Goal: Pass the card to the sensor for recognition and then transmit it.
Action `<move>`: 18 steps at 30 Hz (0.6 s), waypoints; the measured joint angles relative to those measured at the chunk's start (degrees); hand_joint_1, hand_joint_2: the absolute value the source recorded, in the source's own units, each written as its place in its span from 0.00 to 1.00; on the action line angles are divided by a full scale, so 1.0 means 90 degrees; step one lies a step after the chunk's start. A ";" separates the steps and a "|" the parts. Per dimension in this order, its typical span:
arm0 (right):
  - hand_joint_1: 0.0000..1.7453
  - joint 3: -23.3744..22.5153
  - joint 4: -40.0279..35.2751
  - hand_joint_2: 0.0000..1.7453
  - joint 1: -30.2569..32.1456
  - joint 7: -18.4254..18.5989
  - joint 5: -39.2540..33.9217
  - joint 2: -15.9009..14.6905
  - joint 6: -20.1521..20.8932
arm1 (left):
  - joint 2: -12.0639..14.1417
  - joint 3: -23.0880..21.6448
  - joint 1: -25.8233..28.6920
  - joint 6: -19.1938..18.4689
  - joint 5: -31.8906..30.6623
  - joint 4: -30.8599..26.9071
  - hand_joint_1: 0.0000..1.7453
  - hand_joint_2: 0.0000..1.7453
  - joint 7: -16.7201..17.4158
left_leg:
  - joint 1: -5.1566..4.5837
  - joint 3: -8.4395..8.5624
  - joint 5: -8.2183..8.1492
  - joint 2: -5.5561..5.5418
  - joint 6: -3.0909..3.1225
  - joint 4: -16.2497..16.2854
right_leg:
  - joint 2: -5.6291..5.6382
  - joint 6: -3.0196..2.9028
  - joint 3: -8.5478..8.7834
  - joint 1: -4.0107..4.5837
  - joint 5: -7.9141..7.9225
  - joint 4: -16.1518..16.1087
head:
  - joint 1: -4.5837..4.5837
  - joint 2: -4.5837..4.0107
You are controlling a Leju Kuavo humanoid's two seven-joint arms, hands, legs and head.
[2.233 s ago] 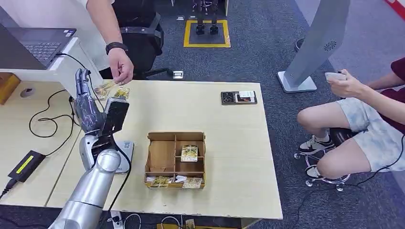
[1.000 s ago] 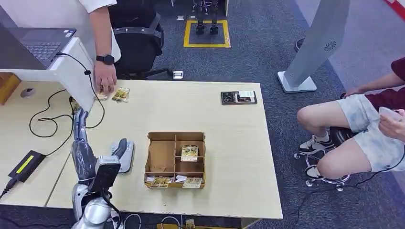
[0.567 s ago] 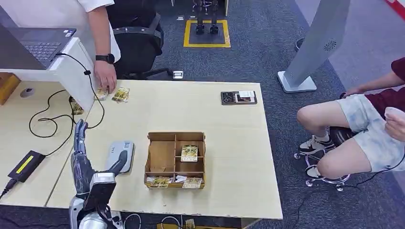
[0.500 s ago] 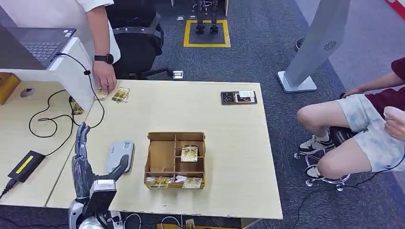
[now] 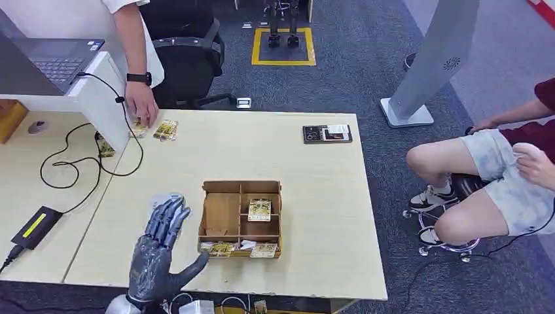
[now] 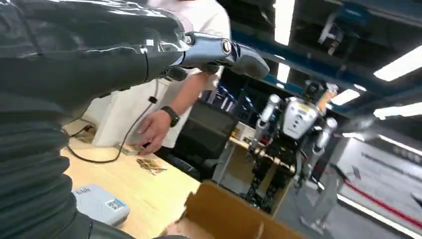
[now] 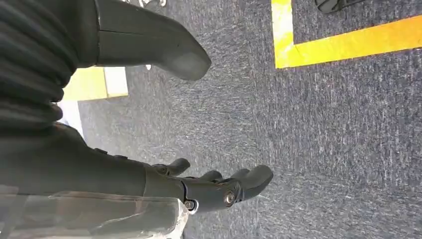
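From the head view you see the cardboard tray (image 5: 239,218) mid-desk (image 5: 314,196), cards (image 5: 259,209) in its compartments; the left hand (image 5: 159,252) hovers empty, fingers spread, beside it over the grey sensor (image 5: 159,198). A person's hand (image 5: 141,103) touches far-left cards (image 5: 165,129). Right wrist view: right hand (image 7: 164,124) empty, loosely open over carpet (image 7: 323,139).

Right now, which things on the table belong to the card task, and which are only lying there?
For the task:
left hand, open above the table
grey sensor beneath it
cardboard tray holding cards
cards by the person's hand

Lying about:
laptop
power adapter
black device at the far edge
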 joint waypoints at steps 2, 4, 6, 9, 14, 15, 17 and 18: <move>0.00 -0.0063 0.0000 1.00 -0.0008 -0.0005 0.0031 0.0000 0.0000 | 0.0148 -0.0260 -0.0048 -0.0007 -0.0143 0.0117 0.00 1.00 0.0155 | 0.0000 0.0000 0.0000 0.0000 0.0000 0.0000 | -0.0001 0.0000 0.0000 0.0000 0.0000 0.0000 | 0.0000 0.0000; 0.00 -0.0104 -0.0002 1.00 -0.0012 -0.0024 0.0046 0.0000 0.0000 | 0.0265 -0.0439 -0.0089 -0.0032 -0.0257 0.0204 0.00 1.00 0.0262 | 0.0000 0.0000 0.0000 0.0000 0.0000 0.0000 | -0.0001 0.0000 0.0000 0.0000 0.0000 0.0000 | -0.0002 0.0000; 0.00 -0.0141 -0.0019 1.00 -0.0012 -0.0034 0.0048 0.0000 0.0002 | 0.0340 -0.0616 -0.0149 -0.0065 -0.0400 0.0308 0.00 1.00 0.0359 | 0.0000 -0.0001 0.0000 -0.0001 0.0000 0.0000 | -0.0001 0.0000 0.0000 0.0000 0.0000 0.0000 | 0.0000 0.0000; 0.00 -0.0175 -0.0032 1.00 -0.0016 -0.0044 0.0058 0.0000 0.0012 | 0.0410 -0.0825 -0.0231 -0.0133 -0.0534 0.0429 0.00 1.00 0.0415 | 0.0000 -0.0001 0.0000 0.0000 0.0000 0.0000 | -0.0001 0.0000 0.0000 0.0000 0.0000 0.0000 | 0.0000 0.0000; 0.00 -0.0226 -0.0034 1.00 -0.0023 -0.0061 0.0138 0.0000 0.0024 | 0.0454 -0.1078 -0.0348 -0.0209 -0.0680 0.0593 0.00 1.00 0.0500 | 0.0000 0.0000 0.0000 0.0000 0.0000 0.0000 | -0.0001 0.0000 0.0000 0.0000 0.0000 -0.0001 | 0.0000 0.0000; 0.00 -0.0236 -0.0034 1.00 -0.0024 -0.0063 0.0138 0.0000 0.0024 | 0.0459 -0.1102 -0.0364 -0.0238 -0.0699 0.0636 0.00 1.00 0.0500 | 0.0000 0.0000 0.0000 0.0000 0.0000 0.0000 | -0.0001 0.0000 0.0000 0.0000 0.0000 0.0000 | 0.0000 0.0000; 0.00 -0.0243 -0.0036 1.00 -0.0025 -0.0066 0.0141 -0.0002 0.0024 | 0.0469 -0.1182 -0.0412 -0.0260 -0.0733 0.0709 0.00 1.00 0.0515 | 0.0000 0.0000 0.0000 0.0000 0.0000 0.0000 | -0.0001 0.0000 0.0000 0.0000 0.0000 0.0000 | -0.0002 0.0000; 0.00 -0.0255 -0.0034 1.00 -0.0030 -0.0070 0.0143 -0.0002 0.0022 | 0.0471 -0.1212 -0.0431 -0.0279 -0.0755 0.0738 0.00 1.00 0.0563 | 0.0000 0.0000 0.0000 0.0000 0.0000 0.0000 | -0.0001 0.0000 0.0000 0.0000 0.0000 0.0000 | 0.0000 0.0000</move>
